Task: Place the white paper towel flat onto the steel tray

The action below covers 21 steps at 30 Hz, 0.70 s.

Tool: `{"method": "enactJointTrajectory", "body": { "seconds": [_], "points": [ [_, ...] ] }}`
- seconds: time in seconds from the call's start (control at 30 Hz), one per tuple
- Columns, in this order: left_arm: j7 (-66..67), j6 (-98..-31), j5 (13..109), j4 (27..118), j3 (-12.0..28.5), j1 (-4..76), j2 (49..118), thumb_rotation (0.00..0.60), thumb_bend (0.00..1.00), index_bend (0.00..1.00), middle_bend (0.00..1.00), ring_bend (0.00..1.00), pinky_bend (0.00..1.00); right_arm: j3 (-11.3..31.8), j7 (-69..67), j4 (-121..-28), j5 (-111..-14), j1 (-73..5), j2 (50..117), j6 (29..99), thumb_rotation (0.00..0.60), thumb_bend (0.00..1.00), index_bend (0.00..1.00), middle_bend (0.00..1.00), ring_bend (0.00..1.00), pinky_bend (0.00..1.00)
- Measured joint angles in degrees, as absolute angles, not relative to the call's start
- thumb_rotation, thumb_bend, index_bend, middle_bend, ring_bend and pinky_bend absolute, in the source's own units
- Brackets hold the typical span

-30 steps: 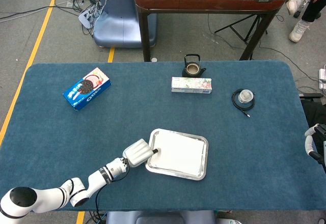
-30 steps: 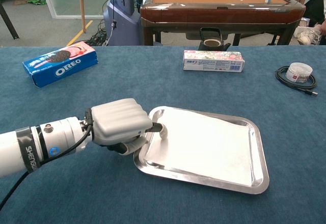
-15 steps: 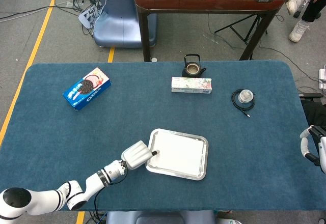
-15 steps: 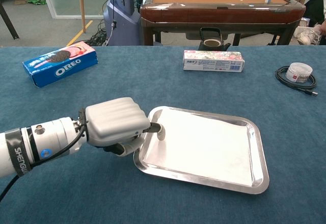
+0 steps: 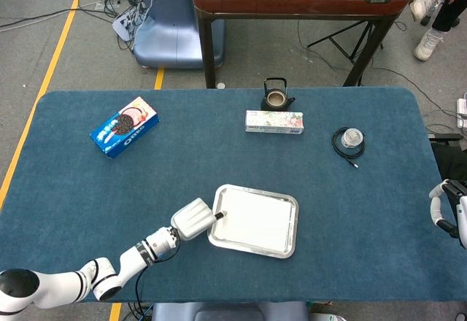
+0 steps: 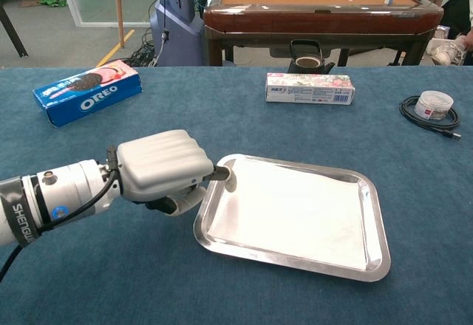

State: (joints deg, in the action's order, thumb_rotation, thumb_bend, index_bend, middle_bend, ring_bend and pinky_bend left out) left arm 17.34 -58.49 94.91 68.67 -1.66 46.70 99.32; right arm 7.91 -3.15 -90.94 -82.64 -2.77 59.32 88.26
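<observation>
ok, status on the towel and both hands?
Left hand at tray edge, fingertip on towel. Right hand off at table edge, state unclear. Towel flat in tray. Nothing in the way.

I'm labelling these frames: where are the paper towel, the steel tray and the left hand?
paper towel (image 6: 295, 210), chest view, middle of the sheet
steel tray (image 6: 378, 225), chest view, right rim
left hand (image 6: 159, 166), chest view, back of the hand

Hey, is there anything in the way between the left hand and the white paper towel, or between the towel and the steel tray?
Nothing visible. The paper towel already lies flat inside the steel tray, and the left hand reaches a fingertip to its left edge.
</observation>
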Motion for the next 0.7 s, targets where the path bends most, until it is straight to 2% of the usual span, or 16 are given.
{"method": "enactJointTrajectory", "body": {
  "seconds": [0.53, 0.7],
  "points": [
    [19.32, -65.14, 93.08, 75.03, 0.38, 42.56, 91.69, 0.600, 0.65, 0.27, 1.00, 1.00, 1.00, 7.77, -2.77, -91.02, -82.63, -2.98, 59.48, 87.94, 0.600, 0.51, 0.55, 0.47, 0.37, 0.43],
    [22.28, -69.16, 91.17, 78.80, 1.14, 39.12, 88.13, 0.600, 0.63, 0.22, 1.00, 0.95, 1.00, 7.67, -2.27, -91.14, -82.88, -3.00, 59.62, 88.04, 0.600, 0.51, 0.55, 0.47, 0.37, 0.43]
  ]
}}
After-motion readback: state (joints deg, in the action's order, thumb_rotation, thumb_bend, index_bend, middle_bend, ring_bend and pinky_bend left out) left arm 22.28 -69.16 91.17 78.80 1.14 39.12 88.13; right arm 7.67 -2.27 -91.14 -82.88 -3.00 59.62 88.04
